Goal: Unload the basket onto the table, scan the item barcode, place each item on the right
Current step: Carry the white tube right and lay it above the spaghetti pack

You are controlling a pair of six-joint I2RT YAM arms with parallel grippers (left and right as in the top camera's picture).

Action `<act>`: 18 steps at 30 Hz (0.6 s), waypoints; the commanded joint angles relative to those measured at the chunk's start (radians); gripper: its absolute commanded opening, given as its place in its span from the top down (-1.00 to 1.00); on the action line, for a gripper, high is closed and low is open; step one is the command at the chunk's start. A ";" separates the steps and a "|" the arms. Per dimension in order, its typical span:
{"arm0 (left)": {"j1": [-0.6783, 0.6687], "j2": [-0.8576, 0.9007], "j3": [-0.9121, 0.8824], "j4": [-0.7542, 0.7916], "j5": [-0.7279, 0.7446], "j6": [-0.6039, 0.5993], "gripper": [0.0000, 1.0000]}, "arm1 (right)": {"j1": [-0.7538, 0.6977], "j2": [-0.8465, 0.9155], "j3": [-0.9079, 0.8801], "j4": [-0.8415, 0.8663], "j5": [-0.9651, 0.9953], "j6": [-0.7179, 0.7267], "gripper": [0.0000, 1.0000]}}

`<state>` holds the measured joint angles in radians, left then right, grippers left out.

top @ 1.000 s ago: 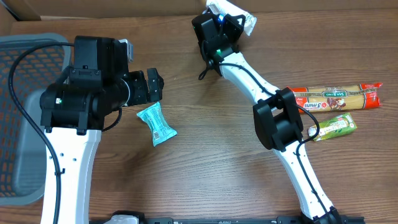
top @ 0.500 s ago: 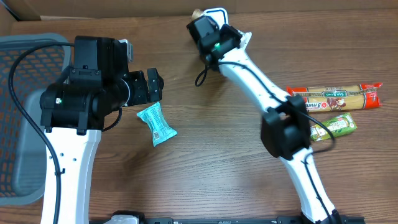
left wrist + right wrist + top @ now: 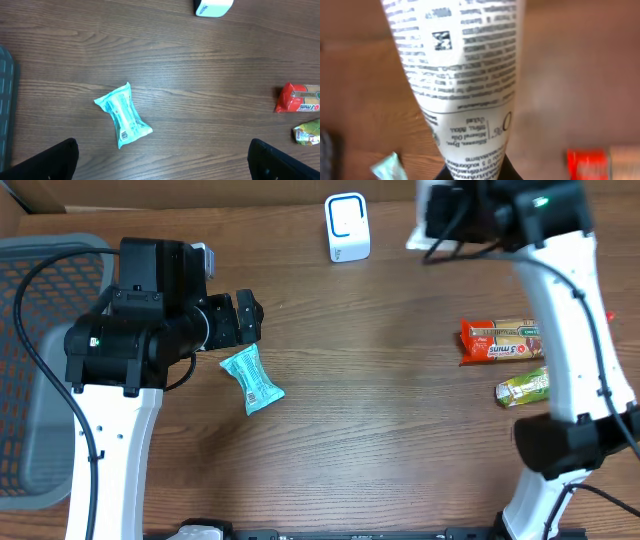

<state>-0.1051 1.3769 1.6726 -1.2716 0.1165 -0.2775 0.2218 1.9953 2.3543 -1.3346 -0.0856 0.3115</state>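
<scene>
Over the wooden table (image 3: 400,400), the right gripper (image 3: 472,174) clamps a white tube (image 3: 465,75) — its length pointing straight out.

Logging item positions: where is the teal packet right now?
In the overhead view the teal packet lies on the table left of centre, close beside the open left gripper.

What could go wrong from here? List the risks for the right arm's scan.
The right gripper pinches the white tube only at its narrow end, so it might slip. The printed code faces the wrist camera and may miss the scanner. The arm hangs above the orange packet and could knock it.
</scene>
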 commanded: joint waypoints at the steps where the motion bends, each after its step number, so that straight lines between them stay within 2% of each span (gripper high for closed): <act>1: -0.002 0.005 0.000 0.000 0.007 0.019 -0.99 | -0.092 0.030 -0.066 -0.026 -0.045 0.410 0.93; 6: -0.002 0.005 0.000 0.000 0.007 0.019 -0.99 | -0.185 0.030 -0.240 -0.002 0.045 0.629 0.93; 12: -0.002 0.005 0.000 0.000 0.007 0.019 -0.99 | -0.275 0.030 -0.518 0.107 0.085 0.880 0.93; 15: -0.002 0.005 0.000 0.000 0.007 0.019 -0.99 | -0.320 0.030 -0.633 0.143 0.082 0.974 0.93; 18: -0.002 0.005 0.000 0.000 0.007 0.019 -0.99 | -0.351 0.030 -0.687 0.160 0.066 0.983 0.92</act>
<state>-0.1051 1.3769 1.6726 -1.2713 0.1165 -0.2775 -0.1017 2.0388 1.6894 -1.1927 -0.0338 1.1915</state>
